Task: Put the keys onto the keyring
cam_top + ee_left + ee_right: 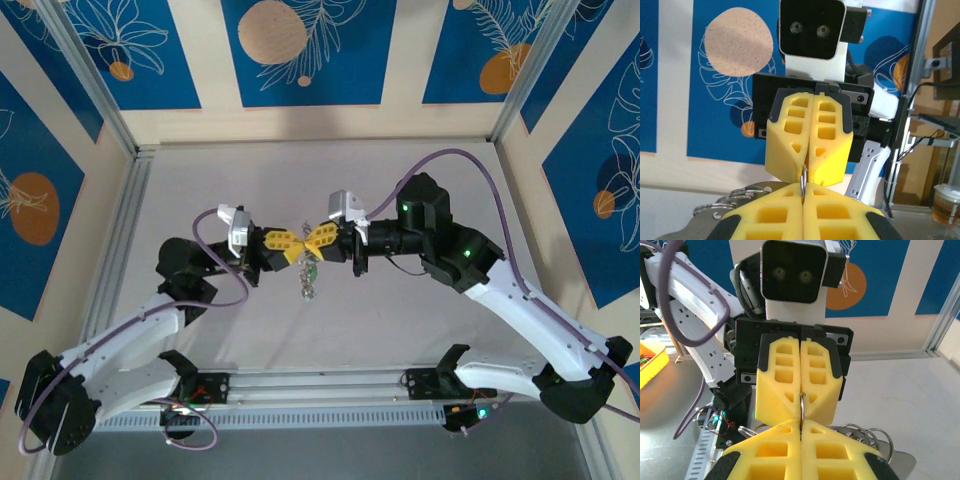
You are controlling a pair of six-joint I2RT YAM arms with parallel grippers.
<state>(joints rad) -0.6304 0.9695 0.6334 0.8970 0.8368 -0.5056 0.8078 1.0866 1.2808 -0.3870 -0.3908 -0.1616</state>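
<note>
The two arms meet nose to nose above the middle of the desk (420, 320), with their yellow foam fingertips almost touching. The left hand (294, 247) reaches in from the left and the right hand (316, 240) from the right.

In the left wrist view, the left hand (804, 192) has its two fingers pressed flat together, with no gap along the seam. A thin silvery wire, the keyring (803, 176), comes up out of that seam. It runs straight into the closed seam of the right hand (808, 165) facing it.

The right wrist view mirrors this. The right hand (801, 432) is fully closed, the keyring (802, 405) stands up from between its fingertips, and the left hand (801, 402) opposite is closed on the same wire. Both hands therefore pinch the keyring, one at each end of the short stretch that shows between them.

From above, the keys (309, 283) hang as a small silvery cluster just under the meeting fingertips, off the desk. A green tag (312, 268) sits near the top of the bunch.

Both wrist cameras show several silvery wire loops (735, 196) (862, 432) hanging beside and below the fingers. It cannot be told whether they are turns of the keyring or rings on the keys.
</note>
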